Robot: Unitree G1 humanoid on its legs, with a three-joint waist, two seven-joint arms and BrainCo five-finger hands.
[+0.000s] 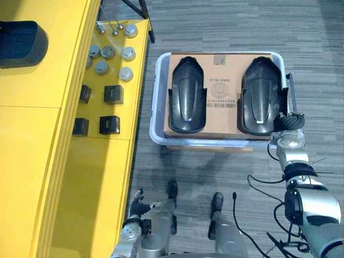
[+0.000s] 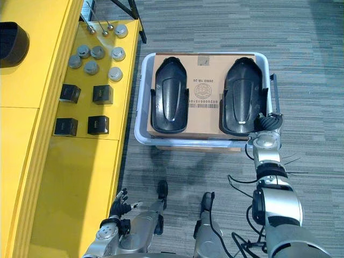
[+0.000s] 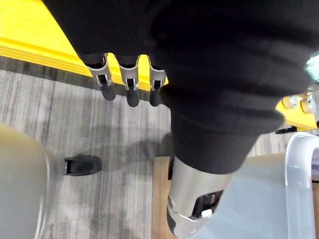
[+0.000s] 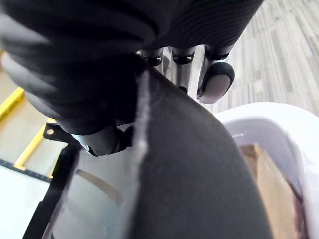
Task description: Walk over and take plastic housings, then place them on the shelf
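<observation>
Two black plastic housings lie side by side on a cardboard sheet (image 1: pixel 221 110) inside a clear bin (image 1: pixel 155 91) on the floor. The left housing (image 1: pixel 187 94) lies untouched. My right hand (image 1: pixel 288 122) is at the near right corner of the right housing (image 1: pixel 260 88). In the right wrist view its fingers (image 4: pixel 215 82) reach over the housing's rim (image 4: pixel 199 169) and the thumb (image 4: pixel 102 142) presses the other side, so it pinches the edge. My left hand (image 1: pixel 137 206) hangs low beside the yellow shelf, with fingers (image 3: pixel 131 88) relaxed and holding nothing.
The yellow shelf (image 1: pixel 32 134) runs along the left. Its lower level (image 1: pixel 102 166) carries several grey round parts (image 1: pixel 107 52) and several small black boxes (image 1: pixel 110 124). Another black housing (image 1: pixel 21 43) sits on its top level. Grey carpet surrounds the bin.
</observation>
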